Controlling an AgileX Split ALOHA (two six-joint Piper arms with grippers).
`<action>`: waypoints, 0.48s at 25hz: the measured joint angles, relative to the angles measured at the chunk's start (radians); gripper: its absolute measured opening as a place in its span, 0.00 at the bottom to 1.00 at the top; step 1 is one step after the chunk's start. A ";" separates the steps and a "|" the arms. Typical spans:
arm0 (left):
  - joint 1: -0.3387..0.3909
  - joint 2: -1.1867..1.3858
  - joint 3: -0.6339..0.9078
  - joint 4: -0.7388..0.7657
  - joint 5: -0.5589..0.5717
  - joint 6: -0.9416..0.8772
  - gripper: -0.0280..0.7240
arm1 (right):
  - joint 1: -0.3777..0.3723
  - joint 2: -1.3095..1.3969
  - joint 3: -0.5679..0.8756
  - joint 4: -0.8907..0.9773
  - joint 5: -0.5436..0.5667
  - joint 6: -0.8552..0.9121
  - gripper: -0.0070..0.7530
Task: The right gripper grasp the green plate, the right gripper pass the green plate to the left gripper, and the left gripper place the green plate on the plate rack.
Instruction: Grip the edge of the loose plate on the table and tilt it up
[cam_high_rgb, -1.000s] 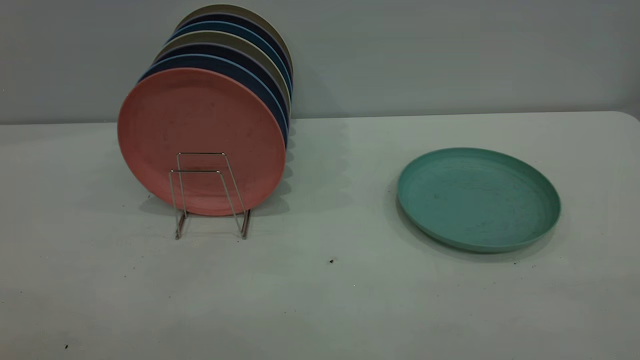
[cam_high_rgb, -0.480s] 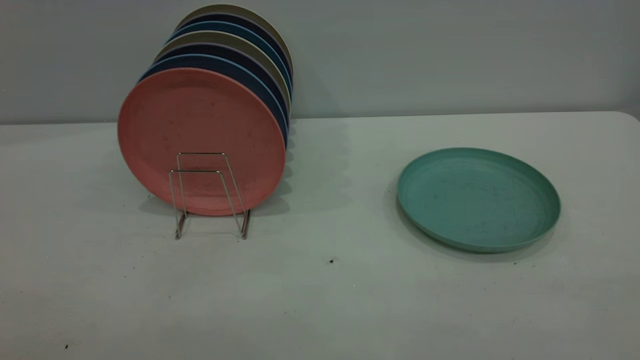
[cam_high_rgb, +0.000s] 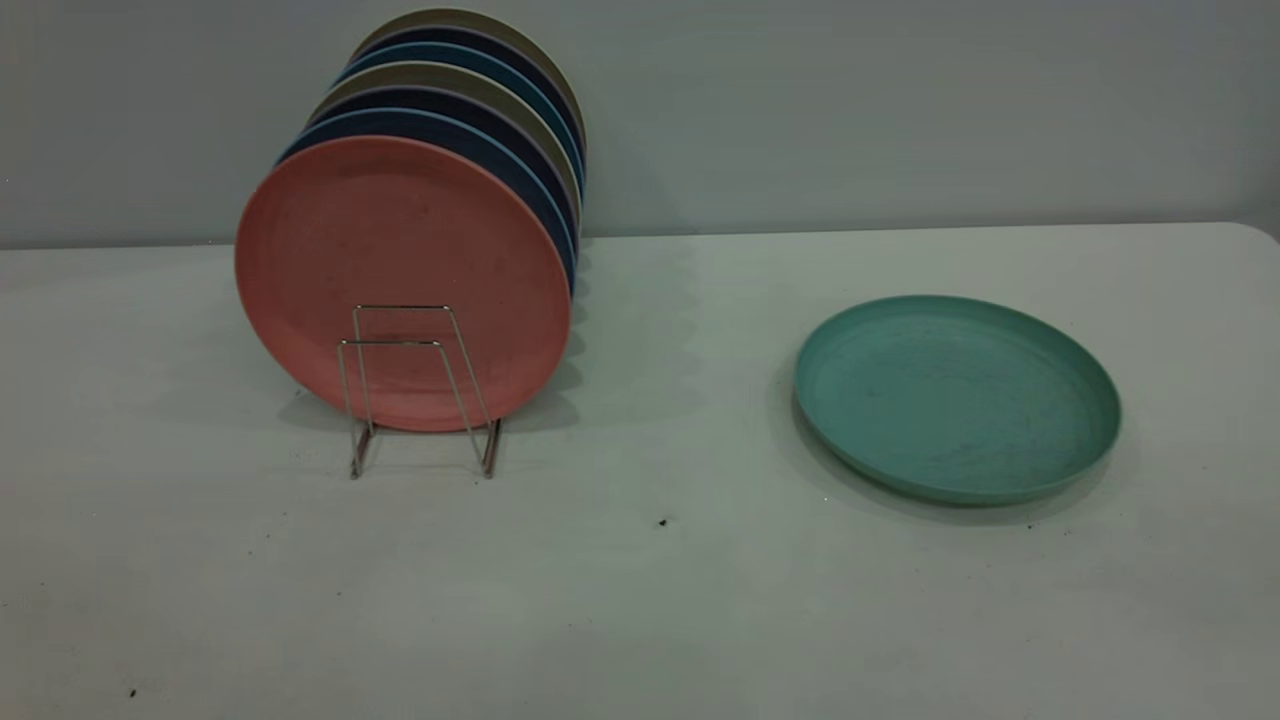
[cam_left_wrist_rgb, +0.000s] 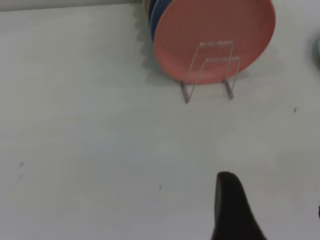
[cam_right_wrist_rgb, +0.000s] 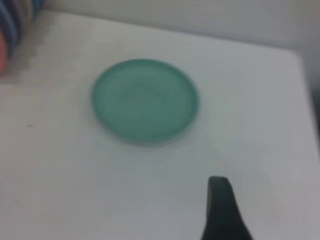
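The green plate (cam_high_rgb: 958, 398) lies flat on the white table at the right, and the right wrist view shows the green plate (cam_right_wrist_rgb: 145, 101) some way ahead of my right gripper (cam_right_wrist_rgb: 272, 200). Only one black finger (cam_right_wrist_rgb: 220, 210) of it shows, with bare table on both sides. The plate rack (cam_high_rgb: 395, 343) stands at the left, its two front wire loops empty. The left wrist view faces the plate rack (cam_left_wrist_rgb: 220, 59) from a distance. My left gripper (cam_left_wrist_rgb: 273, 192) hangs open over bare table, holding nothing. Neither arm appears in the exterior view.
A salmon-pink plate (cam_high_rgb: 400, 250) stands upright in the rack, with several blue and olive plates (cam_high_rgb: 470, 100) behind it. A grey wall runs along the table's far edge. Bare table (cam_high_rgb: 660, 420) separates rack and green plate.
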 joint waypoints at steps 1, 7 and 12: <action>0.000 0.040 0.000 -0.015 -0.042 0.008 0.62 | 0.000 0.057 0.000 0.043 -0.030 -0.023 0.64; 0.000 0.318 0.000 -0.145 -0.229 0.116 0.62 | 0.000 0.462 -0.008 0.414 -0.204 -0.314 0.64; 0.000 0.491 -0.001 -0.288 -0.323 0.255 0.62 | 0.000 0.780 -0.072 0.743 -0.282 -0.589 0.64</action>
